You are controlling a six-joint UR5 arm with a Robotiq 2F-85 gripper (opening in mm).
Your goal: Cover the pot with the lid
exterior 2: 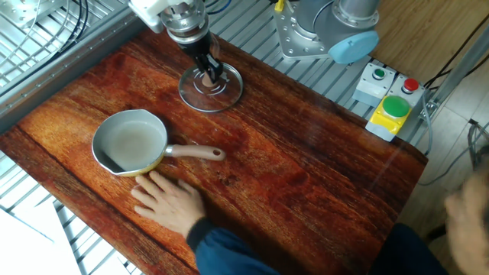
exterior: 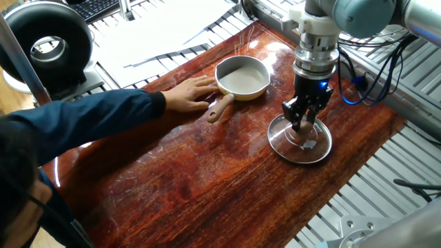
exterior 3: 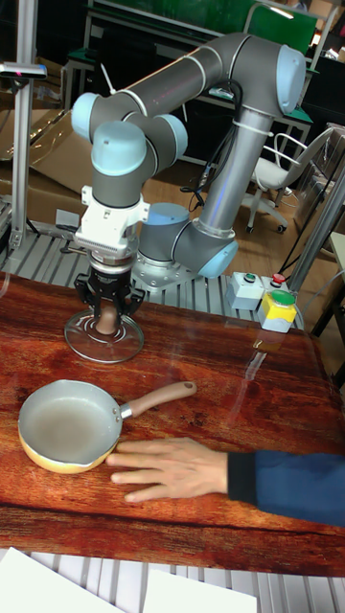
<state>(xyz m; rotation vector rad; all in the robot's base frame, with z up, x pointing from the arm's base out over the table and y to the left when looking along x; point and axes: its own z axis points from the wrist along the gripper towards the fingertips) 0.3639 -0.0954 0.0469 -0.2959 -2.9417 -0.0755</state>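
One round clear glass lid with a metal rim is held just above the red-brown wooden table, the two-finger gripper upright over its brown wooden knob, fingers closed around it. Well apart to its left, a person's hand rests beside the shallow cream-yellow saucepan with its light-brown handle. A straight lift, then centring rim over rim, would suit best. Glare blurs the glass edge.

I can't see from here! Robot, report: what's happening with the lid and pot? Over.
Hand down around the lid knob, lid held just above table. Pot uncovered, apart from lid. Person's hand resting beside pot.
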